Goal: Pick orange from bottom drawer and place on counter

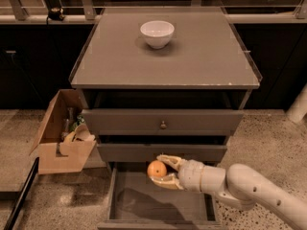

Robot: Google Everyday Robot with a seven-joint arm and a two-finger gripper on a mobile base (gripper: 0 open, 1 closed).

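Note:
The orange (pixel 156 168) is a small round fruit held between the two fingers of my gripper (pixel 162 170), well above the floor of the open bottom drawer (pixel 160 202). The gripper comes in from the right on a white arm and is shut on the orange, one finger over it and one under it. The counter (pixel 201 56) is the flat grey-brown top of the cabinet, well above the gripper.
A white bowl (pixel 157 33) stands on the counter toward the back. Two shut upper drawers, the top one with a round knob (pixel 163 125), sit above the open one. An open cardboard box (pixel 62 133) with items stands on the floor at the left.

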